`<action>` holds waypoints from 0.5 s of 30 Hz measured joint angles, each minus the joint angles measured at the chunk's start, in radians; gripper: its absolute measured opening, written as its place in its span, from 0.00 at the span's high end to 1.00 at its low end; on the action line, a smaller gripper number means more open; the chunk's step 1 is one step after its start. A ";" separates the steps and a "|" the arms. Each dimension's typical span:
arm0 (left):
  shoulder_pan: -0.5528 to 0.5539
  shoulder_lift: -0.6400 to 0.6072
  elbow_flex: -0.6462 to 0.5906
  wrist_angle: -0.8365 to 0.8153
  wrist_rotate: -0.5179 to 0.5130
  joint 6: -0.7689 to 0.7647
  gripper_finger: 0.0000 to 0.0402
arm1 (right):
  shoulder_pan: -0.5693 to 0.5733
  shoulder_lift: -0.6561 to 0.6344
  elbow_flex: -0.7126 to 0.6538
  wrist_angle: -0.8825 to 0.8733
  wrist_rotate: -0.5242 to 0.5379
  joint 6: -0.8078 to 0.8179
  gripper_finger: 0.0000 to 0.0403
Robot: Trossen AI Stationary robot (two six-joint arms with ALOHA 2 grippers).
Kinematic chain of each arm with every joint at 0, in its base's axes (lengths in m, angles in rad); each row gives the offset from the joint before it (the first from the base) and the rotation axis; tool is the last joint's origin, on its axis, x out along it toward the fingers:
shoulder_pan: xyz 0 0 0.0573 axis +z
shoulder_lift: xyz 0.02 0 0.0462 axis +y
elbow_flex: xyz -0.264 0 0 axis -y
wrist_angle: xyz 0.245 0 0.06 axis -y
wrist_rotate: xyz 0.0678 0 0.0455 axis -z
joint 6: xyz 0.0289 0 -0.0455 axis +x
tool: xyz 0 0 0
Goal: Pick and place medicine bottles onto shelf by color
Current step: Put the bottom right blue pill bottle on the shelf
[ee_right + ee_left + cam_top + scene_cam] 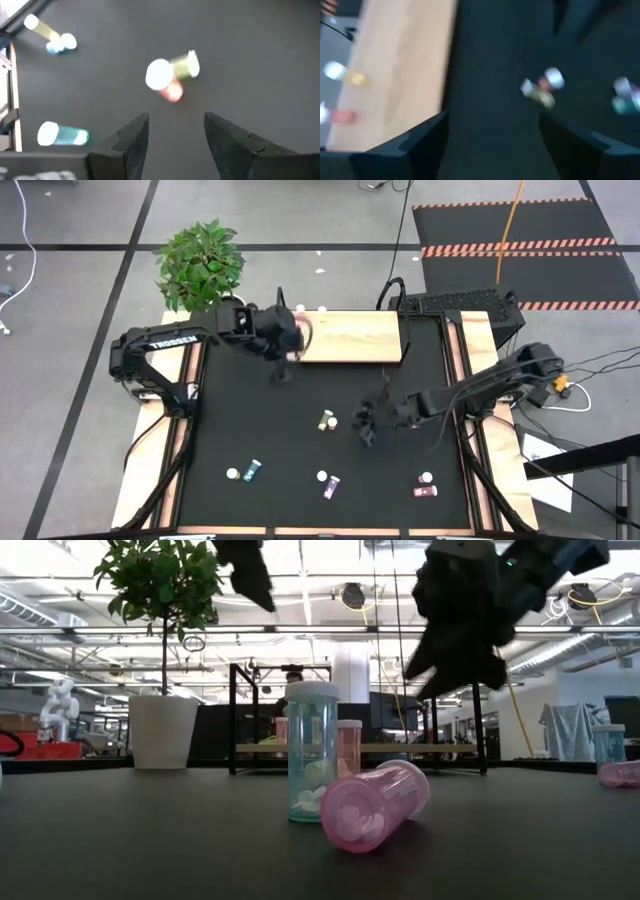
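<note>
Right hand poised beside a tight pair of bottles

The right hand [366, 427], fingers parted and empty, hovers just right of the touching yellow bottle [329, 419] and pink bottle [172, 92] mid-desk (a descent could knock both); the left hand [284, 370], released, hangs near the shelf [350, 337].

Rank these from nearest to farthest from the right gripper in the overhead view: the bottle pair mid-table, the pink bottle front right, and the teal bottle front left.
From the right gripper:
1. Bottle pair, just beside it, mid-table.
2. Pink bottle, front right.
3. Teal bottle, front left.
</note>
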 joint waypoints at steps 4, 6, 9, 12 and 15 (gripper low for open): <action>-0.065 -0.040 -0.001 -0.116 -0.003 0.004 0.25 | 0.071 0.066 0.000 -0.020 -0.001 0.162 0.54; -0.091 -0.069 0.000 -0.114 -0.007 0.007 0.28 | 0.107 0.079 0.000 -0.014 -0.001 0.231 0.54; -0.133 -0.108 -0.043 -0.072 0.015 0.014 0.33 | 0.148 0.090 0.004 0.022 -0.028 0.268 0.54; -0.182 -0.148 -0.124 0.058 0.073 0.052 0.38 | 0.173 0.115 0.053 -0.071 -0.125 0.275 0.56; -0.226 -0.171 -0.210 0.220 0.122 0.071 0.41 | 0.188 0.165 0.141 -0.169 -0.210 0.229 0.59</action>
